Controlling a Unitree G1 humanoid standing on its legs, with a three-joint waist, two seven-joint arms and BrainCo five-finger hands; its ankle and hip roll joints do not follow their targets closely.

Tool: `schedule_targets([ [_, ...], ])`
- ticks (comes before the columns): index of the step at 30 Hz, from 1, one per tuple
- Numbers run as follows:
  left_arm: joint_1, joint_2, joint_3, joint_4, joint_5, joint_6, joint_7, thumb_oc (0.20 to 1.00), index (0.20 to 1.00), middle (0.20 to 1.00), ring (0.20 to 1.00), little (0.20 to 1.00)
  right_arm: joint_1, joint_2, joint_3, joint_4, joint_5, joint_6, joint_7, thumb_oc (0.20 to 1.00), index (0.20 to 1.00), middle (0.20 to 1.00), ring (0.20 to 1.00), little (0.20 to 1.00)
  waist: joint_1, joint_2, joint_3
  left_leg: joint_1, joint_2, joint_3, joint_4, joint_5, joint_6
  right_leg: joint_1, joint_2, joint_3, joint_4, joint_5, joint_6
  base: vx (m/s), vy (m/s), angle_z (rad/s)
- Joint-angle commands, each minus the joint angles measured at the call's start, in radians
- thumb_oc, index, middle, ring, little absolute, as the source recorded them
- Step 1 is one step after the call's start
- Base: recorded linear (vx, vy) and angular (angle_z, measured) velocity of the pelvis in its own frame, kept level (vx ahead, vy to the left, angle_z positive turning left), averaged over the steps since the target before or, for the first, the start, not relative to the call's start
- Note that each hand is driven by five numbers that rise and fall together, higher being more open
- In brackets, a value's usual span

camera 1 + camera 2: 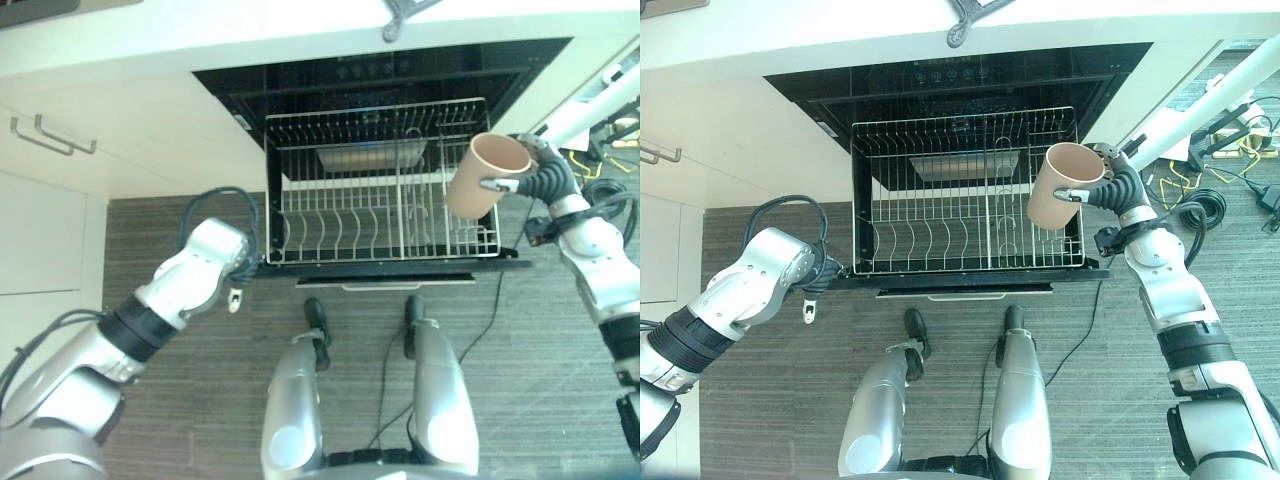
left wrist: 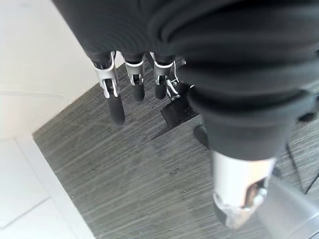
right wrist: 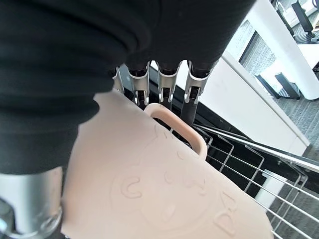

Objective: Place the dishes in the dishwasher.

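Beige embossed mug, right hand gripping

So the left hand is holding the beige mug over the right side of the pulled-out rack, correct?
Not the left. The right hand grips the beige mug, as the right eye view shows, over the right side of the pulled-out rack. The left hand hangs empty near the rack's left corner.

No readable text or numbers, only an embossed face-like motif on the beige mug
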Motion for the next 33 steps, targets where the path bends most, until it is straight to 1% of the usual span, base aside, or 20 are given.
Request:
schedule_targets([
  [1, 0.172, 0.020, -0.092, -0.021, -0.037, -0.005, -0.102, 1.000, 1.000, 1.000, 1.000, 1.000, -0.081, 0.000, -0.040, 0.046, -0.010, -0.053, -0.008, 0.200, 0.200, 0.200, 0.200, 0.200, 0.036, -0.016, -0.047, -0.007, 0.004, -0.077, 0.135, -0.169, -0.018, 0.061, -0.023, -0.025, -0.113, 0.016, 0.027, -0.01, -0.032, 0.15],
  [3, 0.162, -0.003, -0.132, 0.019, -0.022, 0.010, -0.076, 1.000, 1.000, 1.000, 1.000, 1.000, -0.135, -0.001, -0.008, 0.165, -0.018, -0.055, -0.001, 0.200, 0.200, 0.200, 0.200, 0.200, 0.049, -0.015, -0.051, -0.012, 0.003, -0.080, 0.135, -0.170, -0.017, 0.058, -0.028, -0.036, -0.114, 0.017, 0.026, -0.01, -0.032, 0.14],
  [5, 0.180, -0.008, -0.149, 0.045, -0.014, 0.008, -0.032, 1.000, 1.000, 1.000, 1.000, 1.000, -0.183, -0.017, 0.012, 0.256, -0.016, -0.049, 0.014, 0.200, 0.200, 0.200, 0.200, 0.200, 0.063, -0.008, -0.053, -0.020, -0.001, -0.084, 0.141, -0.172, -0.015, 0.051, -0.033, -0.044, -0.108, 0.017, 0.025, 0.00, 0.000, 0.00],
  [6, 0.184, -0.010, -0.150, 0.044, -0.012, 0.009, -0.025, 1.000, 1.000, 1.000, 1.000, 1.000, -0.197, -0.019, 0.019, 0.273, -0.022, -0.048, 0.016, 0.200, 0.200, 0.200, 0.200, 0.200, 0.066, -0.006, -0.053, -0.020, -0.002, -0.085, 0.145, -0.179, -0.015, 0.049, -0.034, -0.044, -0.101, 0.010, 0.026, 0.00, 0.000, 0.00],
  [7, 0.187, -0.014, -0.158, 0.051, -0.011, 0.014, -0.009, 1.000, 1.000, 1.000, 1.000, 1.000, -0.213, -0.019, 0.030, 0.298, -0.038, -0.055, 0.008, 0.200, 0.200, 0.200, 0.200, 0.200, 0.070, -0.005, -0.054, -0.027, -0.005, -0.087, 0.144, -0.172, -0.014, 0.042, -0.036, -0.046, -0.102, 0.018, 0.026, 0.00, 0.000, 0.00],
  [10, 0.192, -0.021, -0.177, 0.065, 0.004, 0.002, 0.023, 1.000, 1.000, 1.000, 1.000, 1.000, -0.250, -0.013, 0.062, 0.359, -0.043, -0.054, -0.002, 0.200, 0.200, 0.200, 0.200, 0.200, 0.076, 0.000, -0.055, -0.036, -0.007, -0.094, 0.153, -0.180, -0.014, 0.028, -0.037, -0.040, -0.087, 0.010, 0.027, 0.00, 0.000, 0.02],
  [12, 0.196, -0.022, -0.202, 0.074, -0.003, 0.003, 0.050, 1.000, 1.000, 1.000, 1.000, 1.000, -0.286, -0.008, 0.107, 0.446, -0.053, -0.050, -0.012, 0.200, 0.200, 0.200, 0.200, 0.200, 0.082, 0.009, -0.054, -0.045, -0.008, -0.101, 0.162, -0.182, -0.010, 0.015, -0.038, -0.033, -0.066, 0.002, 0.023, 0.00, 0.003, 0.02],
  [17, 0.198, -0.018, -0.225, 0.106, -0.013, 0.008, 0.108, 1.000, 1.000, 1.000, 1.000, 1.000, -0.334, -0.009, 0.160, 0.538, -0.058, -0.036, -0.004, 0.200, 0.200, 0.200, 0.200, 0.200, 0.090, 0.020, -0.055, -0.057, -0.014, -0.108, 0.169, -0.182, -0.007, -0.003, -0.037, -0.027, -0.042, -0.007, 0.018, 0.00, 0.000, 0.00],
  [21, 0.202, -0.023, -0.248, 0.136, -0.016, 0.005, 0.147, 1.000, 1.000, 1.000, 1.000, 1.000, -0.370, -0.002, 0.197, 0.606, -0.127, -0.043, -0.007, 0.200, 0.200, 0.200, 0.200, 0.200, 0.100, 0.026, -0.054, -0.066, -0.017, -0.111, 0.170, -0.180, -0.003, -0.019, -0.040, -0.024, -0.029, -0.008, 0.018, 0.00, 0.000, 0.00],
  [22, 0.202, -0.033, -0.269, 0.164, -0.018, 0.007, 0.179, 1.000, 1.000, 1.000, 1.000, 1.000, -0.389, 0.006, 0.220, 0.639, -0.136, -0.036, -0.006, 0.200, 0.200, 0.200, 0.200, 0.200, 0.102, 0.030, -0.053, -0.071, -0.017, -0.111, 0.175, -0.181, 0.000, -0.027, -0.040, -0.021, -0.018, -0.012, 0.016, 0.00, 0.000, 0.00],
  [25, 0.204, -0.046, -0.285, 0.192, -0.022, 0.015, 0.212, 1.000, 1.000, 1.000, 1.000, 1.000, -0.399, 0.017, 0.235, 0.681, -0.144, -0.030, -0.015, 0.200, 0.200, 0.200, 0.200, 0.200, 0.104, 0.033, -0.056, -0.074, -0.017, -0.109, 0.179, -0.183, 0.002, -0.033, -0.039, -0.018, -0.010, -0.016, 0.015, 0.02, 0.018, -0.02],
  [29, 0.214, -0.057, -0.289, 0.212, -0.021, 0.014, 0.232, 1.000, 1.000, 1.000, 1.000, 1.000, -0.406, 0.020, 0.235, 0.715, -0.138, -0.020, -0.021, 0.200, 0.200, 0.200, 0.200, 0.200, 0.106, 0.036, -0.057, -0.077, -0.016, -0.109, 0.180, -0.183, 0.006, -0.044, -0.039, -0.011, 0.002, -0.019, 0.015, 0.02, 0.014, -0.01],
  [30, 0.220, -0.059, -0.291, 0.220, -0.026, 0.013, 0.238, 1.000, 1.000, 1.000, 1.000, 1.000, -0.408, 0.021, 0.234, 0.723, -0.133, -0.018, -0.020, 1.000, 1.000, 1.000, 1.000, 1.000, 0.106, 0.036, -0.058, -0.080, -0.017, -0.108, 0.184, -0.184, 0.008, -0.048, -0.039, -0.009, 0.006, -0.019, 0.015, 0.00, 0.000, 0.00],
  [33, 0.230, -0.065, -0.296, 0.241, -0.016, 0.018, 0.265, 1.000, 1.000, 1.000, 1.000, 1.000, -0.415, 0.020, 0.234, 0.718, -0.114, -0.016, -0.034, 1.000, 1.000, 1.000, 1.000, 1.000, 0.106, 0.035, -0.057, -0.080, -0.015, -0.106, 0.181, -0.183, 0.009, -0.050, -0.035, -0.006, 0.008, -0.020, 0.014, 0.00, 0.000, 0.00],
])
